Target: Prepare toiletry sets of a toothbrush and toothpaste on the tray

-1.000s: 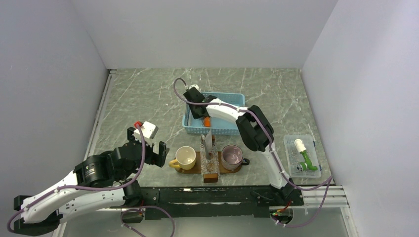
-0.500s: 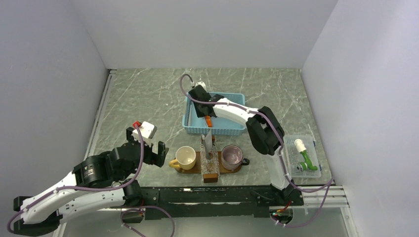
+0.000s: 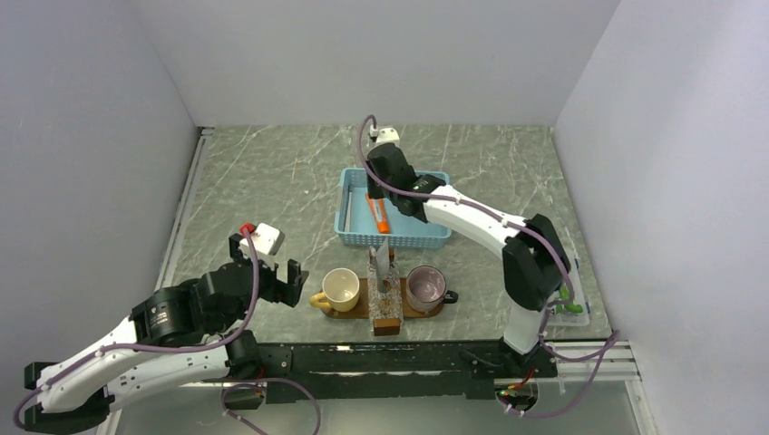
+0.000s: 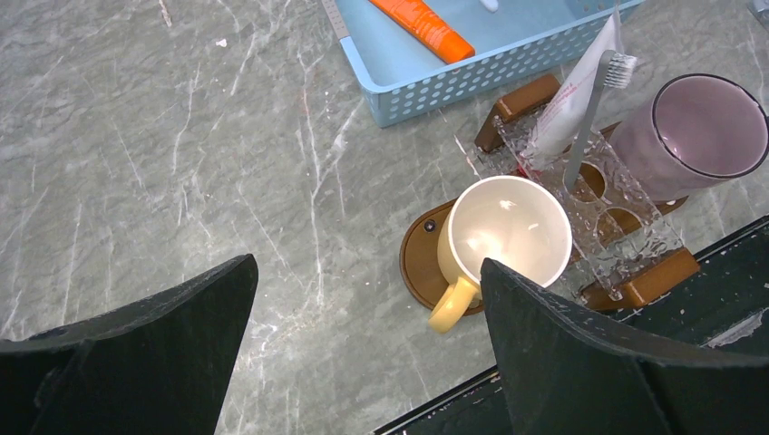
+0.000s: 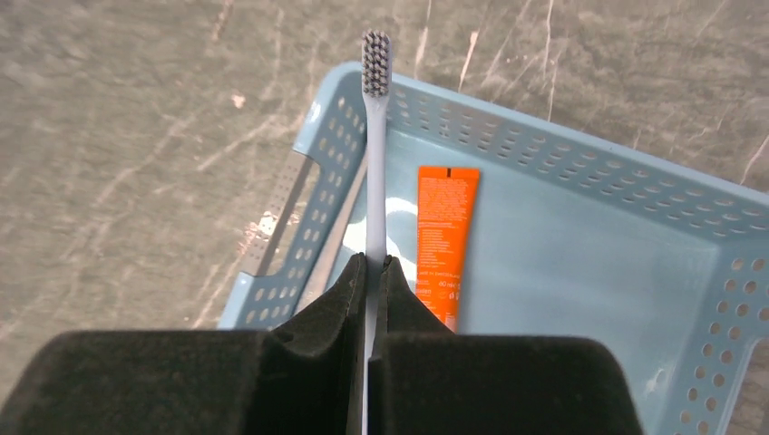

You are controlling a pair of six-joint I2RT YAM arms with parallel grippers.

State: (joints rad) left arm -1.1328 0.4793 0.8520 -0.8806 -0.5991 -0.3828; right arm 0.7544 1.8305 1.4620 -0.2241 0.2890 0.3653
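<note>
- Right gripper (image 5: 374, 265) — pinched shut on the handle of the toothbrush (image 5: 374, 154), bristle head pointing away from the wrist, out past the corner rim of the light-blue basket (image 5: 580, 122).
- From above: held over the far left part of the basket, apparently clear of its floor. Inside it, lying flat just beside the brush's line, the orange tube (image 5: 445, 240), untouched.
- Left gripper (image 4: 367, 265) — wide open, holding nothing, hovering over bare table (image 4: 136, 136) near the left end of the tray (image 4: 419, 265).
- On the tray: yellow mug (image 4: 508, 231), clear holder (image 4: 603, 213), purple cup (image 4: 698, 127). Already standing in the holder, a grey brush (image 4: 591, 113) and a white tube (image 4: 567, 100); seemingly one set done.
- Step in hand, by judgement: carrying the toothbrush from basket to tray for another set.
- Next: bring the brush over toward the tray, bound for a free hole in the holder or for a cup; impossible to tell which.
- Care needed: thin handle, liable to pivot between the pads; no bumping the brush standing in the holder.
- Afterwards, probably a trip for the orange tube.
</note>
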